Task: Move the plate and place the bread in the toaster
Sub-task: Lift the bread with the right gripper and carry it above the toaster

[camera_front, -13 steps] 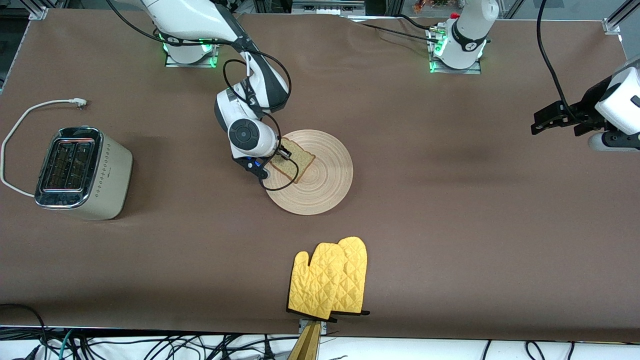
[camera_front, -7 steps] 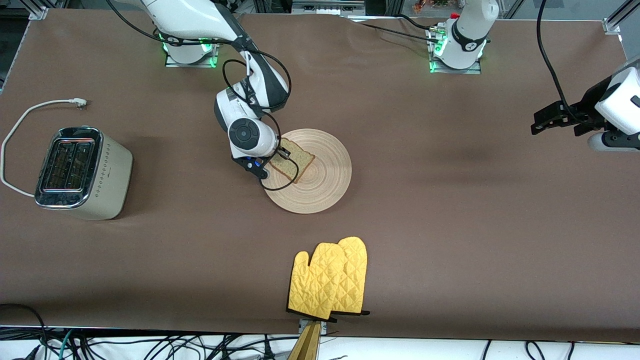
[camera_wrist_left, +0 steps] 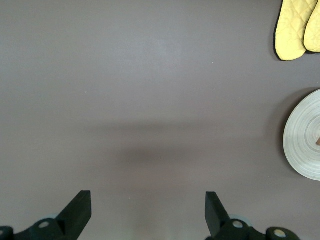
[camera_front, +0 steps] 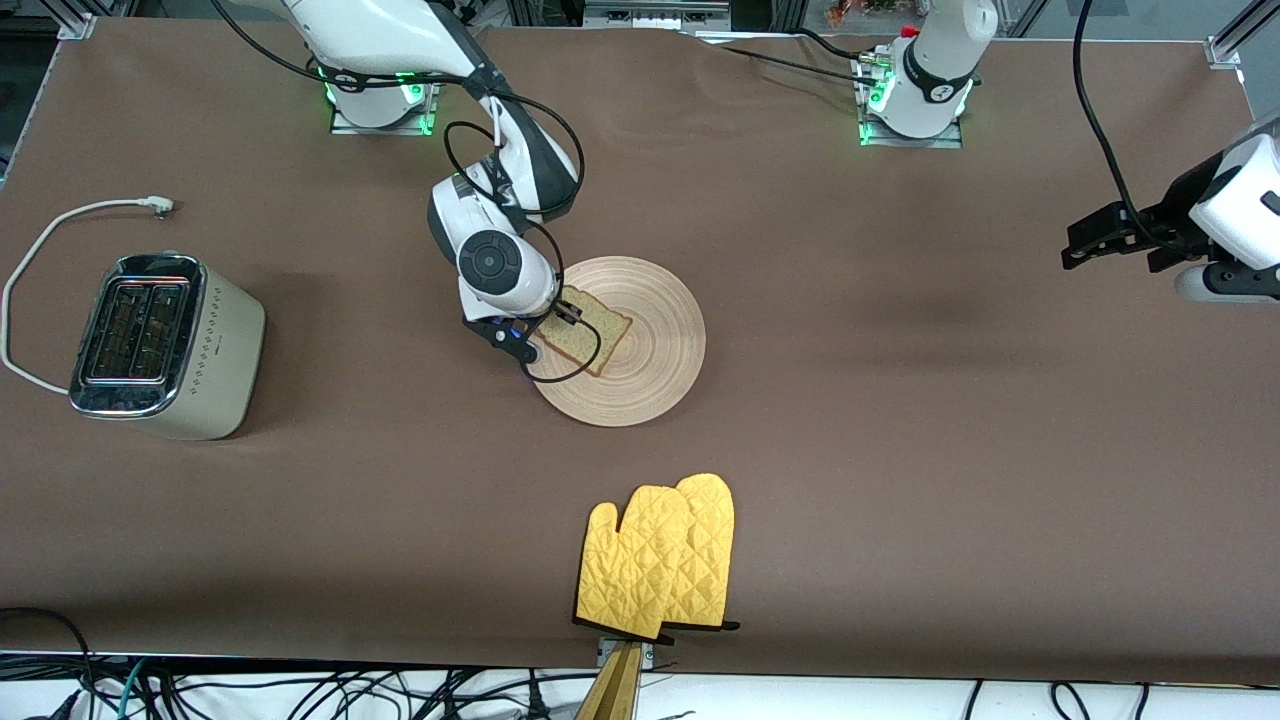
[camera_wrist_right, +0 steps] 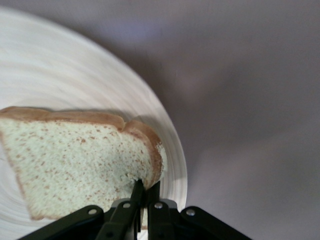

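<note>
The bread is over the plate at mid-table. My right gripper is shut on the bread's crust edge toward the right arm's end. In the right wrist view the fingers pinch the crust of the bread above the plate. I cannot tell whether the bread's other edge still touches the plate. The toaster stands at the right arm's end of the table, slots up. My left gripper waits, open and empty, above bare table at the left arm's end.
A pair of yellow oven mitts lies near the table's front edge, nearer the front camera than the plate. They also show in the left wrist view, beside the plate's rim. The toaster's white cord curls beside it.
The right wrist has turned a little and the bread has shifted slightly over the plate in its grip. The left arm has not moved.
</note>
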